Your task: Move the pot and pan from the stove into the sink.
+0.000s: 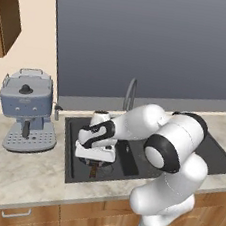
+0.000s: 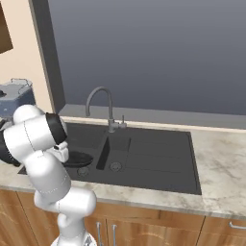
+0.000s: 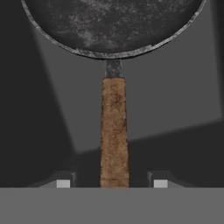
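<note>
The pan [image 3: 113, 26] (wooden handle) lies in the sink [image 1: 72, 152], end effector [image 3: 112, 183] parted, gripping nothing.

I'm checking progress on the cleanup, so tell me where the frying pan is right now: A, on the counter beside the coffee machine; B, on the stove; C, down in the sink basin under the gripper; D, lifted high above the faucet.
C: the pan lies in the dark sink basin, its wooden handle running between the fingertips of the open gripper.

We see the pan [image 3: 113, 26] as speckled, matt dark metal with a rough brown wooden handle; the sink [image 2: 158, 158] looks matt grey, the surface [image 1: 21, 173] smooth marbled stone.
</note>
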